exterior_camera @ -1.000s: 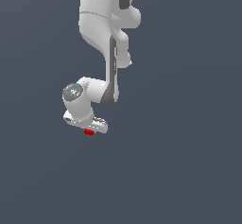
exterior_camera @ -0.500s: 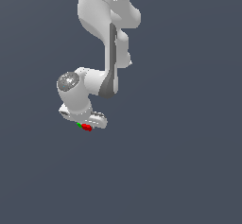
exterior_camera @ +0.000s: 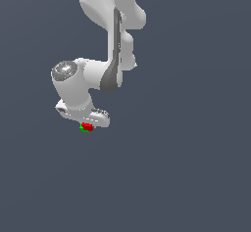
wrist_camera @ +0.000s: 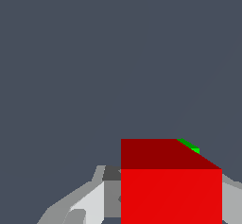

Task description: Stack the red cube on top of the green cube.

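Observation:
The red cube [exterior_camera: 88, 126] shows just under the white gripper [exterior_camera: 88, 124] in the exterior view, mostly clear of the hand. A sliver of the green cube [exterior_camera: 83, 128] peeks out beside and beneath it. In the wrist view the red cube [wrist_camera: 170, 183] fills the space between the fingers [wrist_camera: 90, 204], and the gripper is shut on it. Only a small corner of the green cube [wrist_camera: 190, 145] shows past the red cube's far edge. Whether the red cube touches the green one cannot be told.
The white arm [exterior_camera: 115, 40] reaches down from the top of the exterior view. The floor [exterior_camera: 186, 167] is plain dark grey, with no other object in sight.
The arm has swung toward the exterior view's left with the red cube in the gripper. The green cube has come into sight beside the red one.

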Available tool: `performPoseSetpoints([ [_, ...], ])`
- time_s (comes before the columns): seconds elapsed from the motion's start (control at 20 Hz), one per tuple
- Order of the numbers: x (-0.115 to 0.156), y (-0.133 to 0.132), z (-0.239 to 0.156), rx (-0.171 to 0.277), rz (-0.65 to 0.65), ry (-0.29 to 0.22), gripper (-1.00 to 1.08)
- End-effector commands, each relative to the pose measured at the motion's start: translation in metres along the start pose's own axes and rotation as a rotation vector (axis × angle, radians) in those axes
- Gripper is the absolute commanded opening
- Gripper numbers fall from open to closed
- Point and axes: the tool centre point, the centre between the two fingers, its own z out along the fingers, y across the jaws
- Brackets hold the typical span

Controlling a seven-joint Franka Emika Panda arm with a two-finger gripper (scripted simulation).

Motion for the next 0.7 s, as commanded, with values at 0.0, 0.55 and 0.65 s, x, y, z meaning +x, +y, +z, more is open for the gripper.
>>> performPoseSetpoints([
  [0.0, 0.000, 0.000, -0.003, 0.000, 0.000, -0.001, -1.00],
  [0.55, -0.014, 0.024, 0.023, -0.001, 0.000, 0.000, -1.00],
  [0.65, -0.019, 0.034, 0.033, -0.001, 0.000, 0.000, -1.00],
])
